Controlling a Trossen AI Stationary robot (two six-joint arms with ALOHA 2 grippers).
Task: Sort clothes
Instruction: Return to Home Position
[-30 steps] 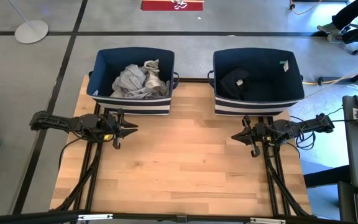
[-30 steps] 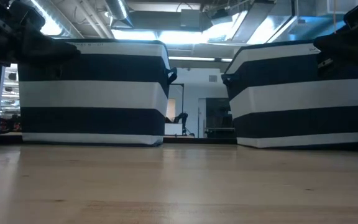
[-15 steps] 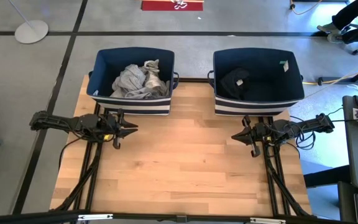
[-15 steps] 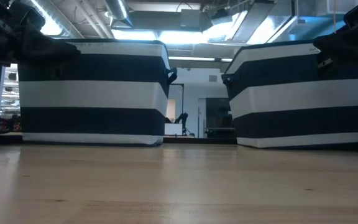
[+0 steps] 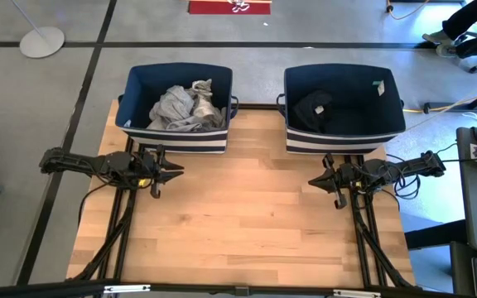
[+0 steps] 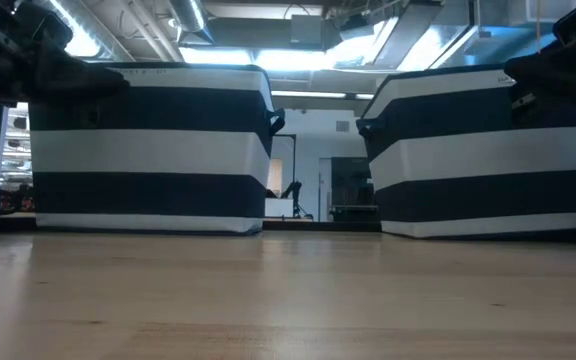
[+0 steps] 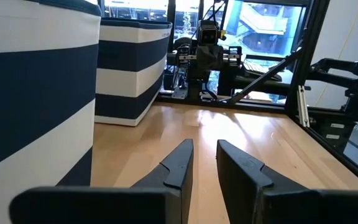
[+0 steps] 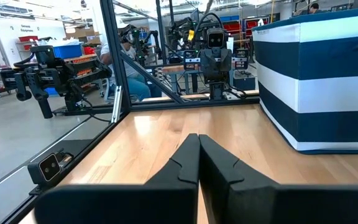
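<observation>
Light grey and white clothes [image 5: 185, 106] lie heaped in the left navy bin [image 5: 131, 99]. A black garment [image 5: 313, 110] lies in the right navy bin [image 5: 392, 103]. No garment shows on the wooden table [image 5: 247, 215]. My left gripper [image 5: 178, 172] hovers level near the front of the left bin, its fingers slightly apart [image 7: 204, 145] and empty. My right gripper [image 5: 313, 180] hovers level near the front of the right bin, shut [image 8: 199, 138] and empty. Both point toward the table's middle.
Both bins stand at the table's far edge, striped bases [image 6: 148, 150] [image 6: 488, 150] facing the near side. Bare wood spreads between and in front of the arms. Black frame rails [image 5: 363, 240] run along both sides. A person sits beyond the table [image 8: 126, 59].
</observation>
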